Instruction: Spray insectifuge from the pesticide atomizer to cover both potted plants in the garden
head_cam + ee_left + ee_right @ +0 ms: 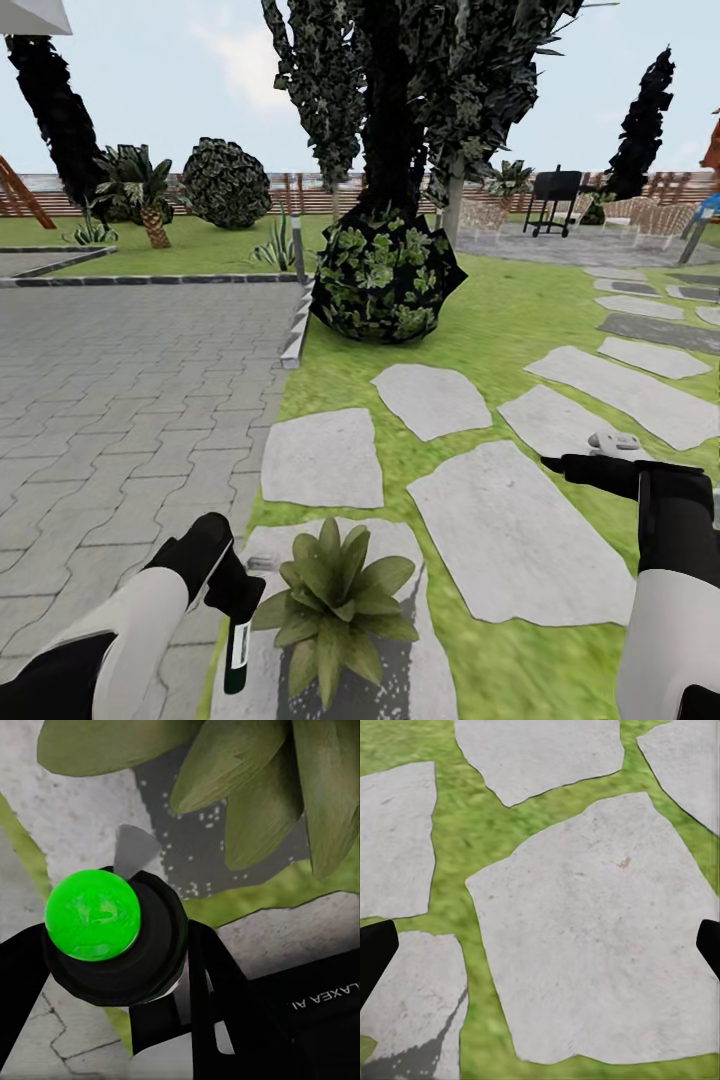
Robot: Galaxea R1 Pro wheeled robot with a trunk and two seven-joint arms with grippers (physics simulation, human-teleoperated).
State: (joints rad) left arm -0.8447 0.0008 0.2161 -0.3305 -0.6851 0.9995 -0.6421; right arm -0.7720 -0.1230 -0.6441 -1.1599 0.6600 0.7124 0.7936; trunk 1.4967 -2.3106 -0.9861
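Left gripper (232, 600) grasps the atomizer (237, 655), hanging below its fingers, just beside the plant (333, 600). Right gripper (540, 945) spread, empty. Spray could miss the leaves if aimed downward.

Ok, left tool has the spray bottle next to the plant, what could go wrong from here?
1. The spray bottle hangs low beside the potted plant, with the left tool near the leaves; a swing could knock them.
2. The nozzle's aim is unclear from here, so spray may miss the plant.
3. The right tool is open and idle over the stone slab, so it offers no backup if the bottle slips.
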